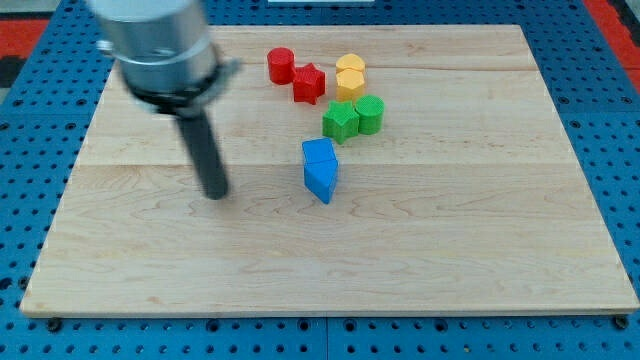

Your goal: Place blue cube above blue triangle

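The blue cube (318, 153) sits near the middle of the wooden board (450, 220), touching the blue triangle (322, 180), which lies just below it in the view. My tip (216, 194) is on the board to the left of both blue blocks, about a hundred pixels away and level with the triangle. It touches no block. The rod rises to the arm's grey body at the view's top left.
A red cylinder (281, 65) and a red star-like block (309, 83) lie toward the view's top. Two yellow blocks (350, 76) stand beside them. Two green blocks (353, 118) lie just above the blue cube.
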You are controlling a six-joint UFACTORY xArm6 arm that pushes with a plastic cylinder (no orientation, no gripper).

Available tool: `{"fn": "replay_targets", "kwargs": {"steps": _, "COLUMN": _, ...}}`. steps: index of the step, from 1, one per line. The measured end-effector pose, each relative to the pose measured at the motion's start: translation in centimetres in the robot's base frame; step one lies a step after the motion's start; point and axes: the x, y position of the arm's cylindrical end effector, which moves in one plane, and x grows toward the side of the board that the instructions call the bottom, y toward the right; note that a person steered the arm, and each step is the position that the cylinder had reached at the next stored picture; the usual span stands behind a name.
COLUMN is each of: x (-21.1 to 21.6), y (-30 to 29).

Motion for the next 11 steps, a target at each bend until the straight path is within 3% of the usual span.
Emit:
{"fn": "replay_targets", "kwargs": {"steps": 1, "x": 0.2, "y": 7.7}}
{"fn": "replay_targets", "kwargs": {"steps": 2, "x": 2.4, "y": 7.9}}
{"fn": "replay_targets", "kwargs": {"steps": 3, "x": 3.7, "y": 14.2}}
{"fn": "replay_targets", "kwargs": {"steps": 4, "x": 2.2, "y": 15.9}}
{"fn": "replay_targets", "kwargs": {"steps": 5, "x": -0.8, "y": 8.2}}
{"fn": "replay_targets", "kwargs": {"steps": 6, "x": -2.8, "y": 5.1}}
{"fn": "replay_targets", "kwargs": {"steps": 8, "x": -3.3, "y": 8.0}}
{"fn": "replay_targets", "kwargs": {"steps": 9, "x": -6.4, "y": 8.6}}
{"fn": "replay_targets", "kwargs": {"steps": 10, "x": -9.5, "y": 0.0}}
{"fn": "replay_targets", "kwargs": {"steps": 11, "x": -9.5, "y": -2.4}}
